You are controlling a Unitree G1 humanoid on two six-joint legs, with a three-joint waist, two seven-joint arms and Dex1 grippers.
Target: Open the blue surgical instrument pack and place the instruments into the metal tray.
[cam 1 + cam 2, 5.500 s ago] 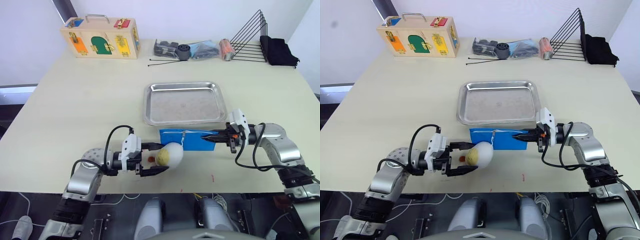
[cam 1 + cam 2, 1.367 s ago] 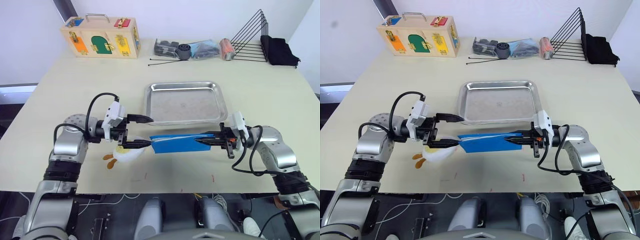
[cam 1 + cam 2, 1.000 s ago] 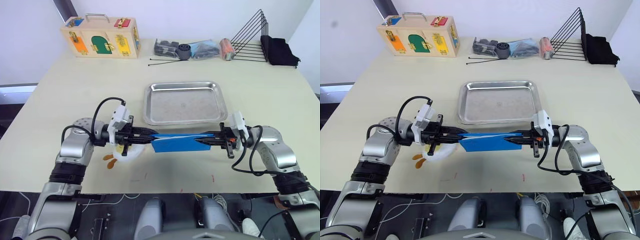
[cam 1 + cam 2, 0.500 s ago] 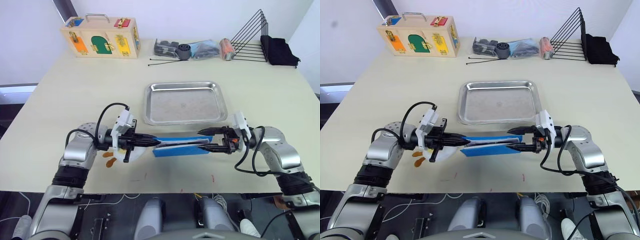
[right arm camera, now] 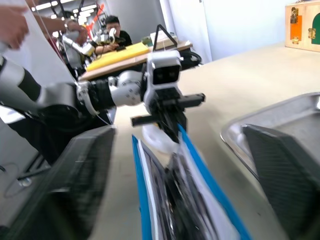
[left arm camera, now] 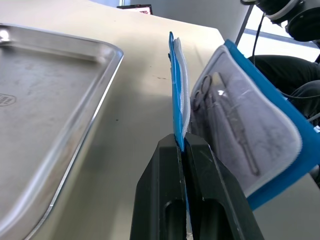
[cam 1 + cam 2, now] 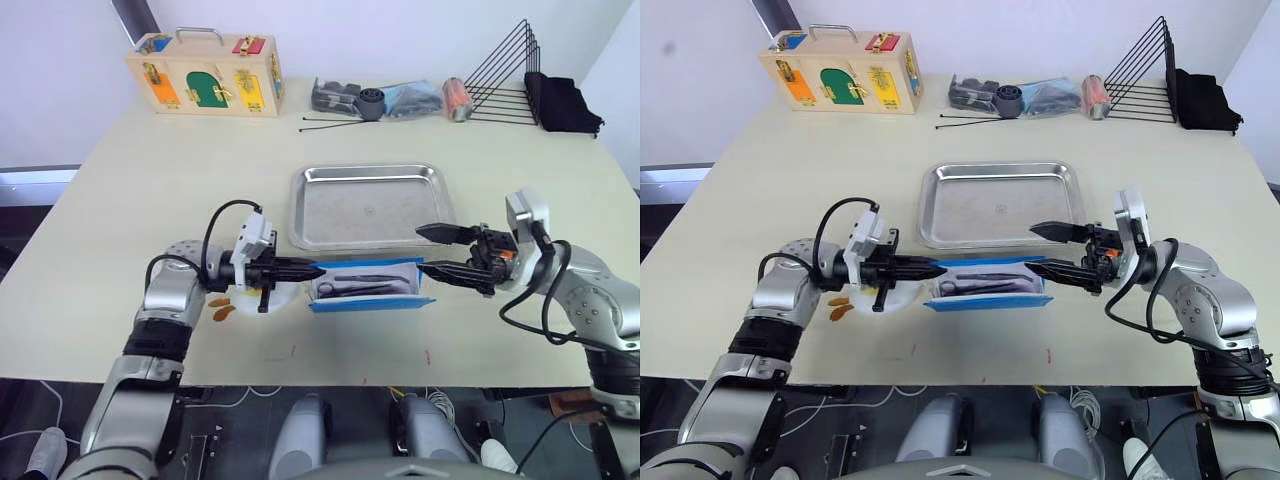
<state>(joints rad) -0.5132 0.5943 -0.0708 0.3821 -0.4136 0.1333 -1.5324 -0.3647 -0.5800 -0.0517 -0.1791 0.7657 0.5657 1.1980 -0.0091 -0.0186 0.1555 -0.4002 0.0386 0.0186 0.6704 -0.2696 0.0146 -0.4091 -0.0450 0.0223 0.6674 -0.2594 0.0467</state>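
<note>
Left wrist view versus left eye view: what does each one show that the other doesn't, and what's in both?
Left wrist view: the left gripper pinched shut on a flap edge of the blue surgical instrument pack, the instruments in clear pockets. Left eye view: the right gripper open beside the pack, a wooden box, a wire rack. Both: the opened pack and the empty metal tray.

My left pincer (image 7: 940, 268) pinches the left edge of the blue surgical instrument pack (image 7: 988, 287), which lies open on the counter (image 7: 790, 170) just before the metal tray (image 7: 1000, 203). The instruments (image 7: 975, 286) show dark in its lining. My right pincer (image 7: 1029, 249) gapes wide beside the pack's right end.
</note>
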